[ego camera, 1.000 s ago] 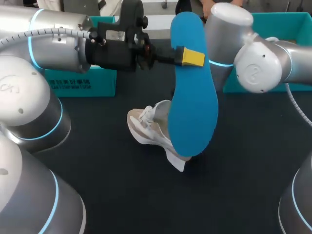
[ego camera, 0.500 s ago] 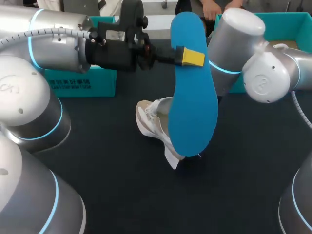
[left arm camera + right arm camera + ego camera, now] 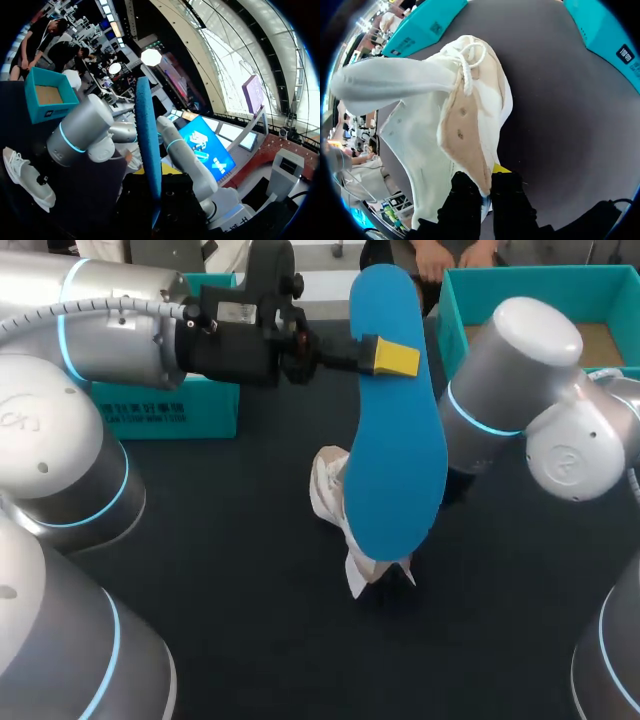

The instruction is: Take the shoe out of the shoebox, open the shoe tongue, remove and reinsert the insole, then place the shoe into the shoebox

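Upright insole [image 3: 396, 430] screens shoe [image 3: 328, 490], right arm [image 3: 510, 380] fronts shoebox [image 3: 540, 280], room over near table [image 3: 250, 640]

head: high at the rear, facing down on surface [image 3: 250, 640], insole [image 3: 395, 420] near the lens | left wrist: faces along insole's edge, out over surface to the far shoe [image 3: 27, 175] and box [image 3: 47, 100] | right wrist: pressed close to shoe, surface behind it | shared: shoe and surface in all three; insole in head and left wrist
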Available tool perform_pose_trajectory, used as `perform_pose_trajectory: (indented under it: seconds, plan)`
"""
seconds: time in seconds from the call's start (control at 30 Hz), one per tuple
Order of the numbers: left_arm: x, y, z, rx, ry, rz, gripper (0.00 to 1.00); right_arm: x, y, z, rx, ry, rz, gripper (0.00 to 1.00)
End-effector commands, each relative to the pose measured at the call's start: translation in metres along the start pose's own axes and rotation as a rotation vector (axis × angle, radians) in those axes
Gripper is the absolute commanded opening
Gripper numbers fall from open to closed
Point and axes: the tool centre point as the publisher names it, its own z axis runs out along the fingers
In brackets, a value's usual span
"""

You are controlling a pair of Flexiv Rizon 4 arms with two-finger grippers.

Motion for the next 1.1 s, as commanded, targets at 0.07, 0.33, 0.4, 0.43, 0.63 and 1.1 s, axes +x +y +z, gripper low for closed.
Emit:
perform_pose_trajectory:
  seconds: [0.07, 0.33, 0.4, 0.43, 0.63, 1.1]
  plan:
    - [0.000, 0.002, 0.001, 0.003, -0.001, -0.001, 0.00, 0.001, -0.009, 0.000, -0.062, -0.026, 0.062, 0.00]
    - [0.000, 0.002, 0.001, 0.003, -0.001, -0.001, 0.00, -0.003, -0.009, 0.009, -0.104, -0.025, 0.112, 0.00]
    - [0.000, 0.002, 0.001, 0.003, -0.001, -0.001, 0.00, -0.006, -0.009, 0.014, -0.115, -0.015, 0.111, 0.00]
    - [0.000, 0.002, 0.001, 0.003, -0.001, -0.001, 0.00, -0.007, -0.008, 0.016, -0.112, -0.006, 0.105, 0.00]
    - [0.000, 0.002, 0.001, 0.003, -0.001, -0.001, 0.00, -0.008, -0.007, 0.028, -0.097, 0.003, 0.109, 0.00]
    - [0.000, 0.002, 0.001, 0.003, -0.001, -0.001, 0.00, -0.004, -0.023, -0.017, -0.080, 0.107, 0.121, 1.00]
